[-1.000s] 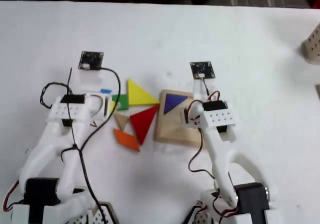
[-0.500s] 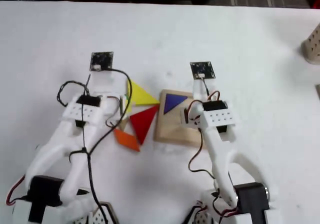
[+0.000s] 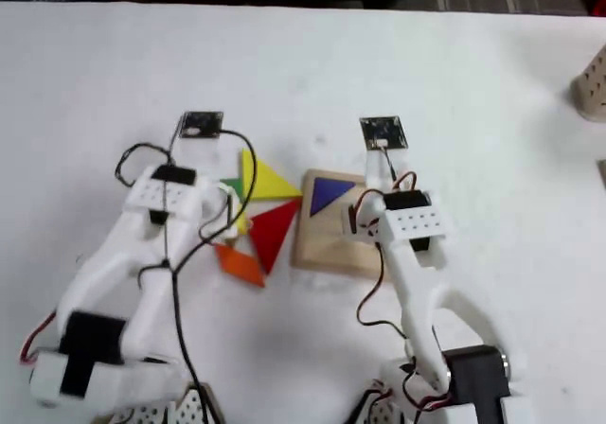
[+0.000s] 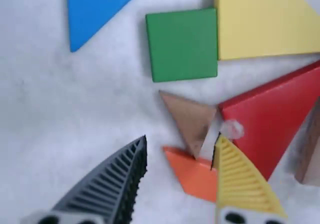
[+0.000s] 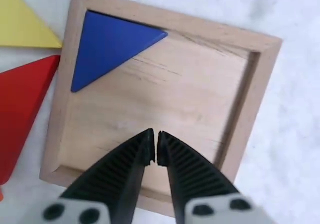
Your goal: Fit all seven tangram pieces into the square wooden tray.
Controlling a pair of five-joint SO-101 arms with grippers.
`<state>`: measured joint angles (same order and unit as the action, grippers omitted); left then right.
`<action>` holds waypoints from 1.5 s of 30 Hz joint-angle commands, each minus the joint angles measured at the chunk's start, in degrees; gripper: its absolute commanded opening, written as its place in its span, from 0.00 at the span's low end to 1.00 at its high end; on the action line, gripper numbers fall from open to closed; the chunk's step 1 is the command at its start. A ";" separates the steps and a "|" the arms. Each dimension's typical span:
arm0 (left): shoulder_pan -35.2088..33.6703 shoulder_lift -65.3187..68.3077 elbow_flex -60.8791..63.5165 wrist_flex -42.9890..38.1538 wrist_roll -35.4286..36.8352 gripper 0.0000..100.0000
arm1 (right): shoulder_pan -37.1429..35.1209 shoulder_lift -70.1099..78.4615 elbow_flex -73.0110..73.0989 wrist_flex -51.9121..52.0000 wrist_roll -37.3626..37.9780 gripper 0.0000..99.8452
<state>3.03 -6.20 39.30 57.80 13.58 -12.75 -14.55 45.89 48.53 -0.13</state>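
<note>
The left hand (image 4: 181, 140) has its black and yellow fingers (image 4: 117, 179) spread apart over the loose pieces on the white tabletop (image 4: 45, 114), holding nothing. The tan triangle (image 4: 190, 116) lies right between the fingertips. The orange piece (image 4: 192, 176) lies just behind it, deeper in the gap and partly under the yellow finger. The red triangle (image 4: 270, 119) lies just outside the yellow finger; the finger may be touching its edge, but that is hard to tell. Just ahead of the fingertips sits the green square (image 4: 182, 44). The yellow triangle (image 4: 260, 19) is beside it on the yellow-finger side, and the light blue triangle (image 4: 92, 6) lies apart on the black-finger side.

The right hand (image 5: 156, 141) has its fingertips pressed together with nothing between them, above the floor of the tray (image 5: 260, 79). The dark blue triangle (image 5: 107, 44) lies in the tray corner ahead of that hand, on the side toward the red and yellow pieces.
</note>
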 commanded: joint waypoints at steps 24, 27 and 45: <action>6.64 -17.01 16.09 -10.90 -51.78 0.34 | 0.22 -2.42 0.44 -1.01 0.88 0.02; 6.73 -14.81 15.65 -12.84 -55.47 0.34 | 0.40 -2.42 0.44 -1.01 0.88 0.02; 9.01 4.35 1.49 -2.55 -64.18 0.34 | 0.57 -2.42 0.44 -1.01 0.88 0.02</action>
<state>11.21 -2.42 42.37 54.11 -50.15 -12.75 -14.55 46.59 48.53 -0.13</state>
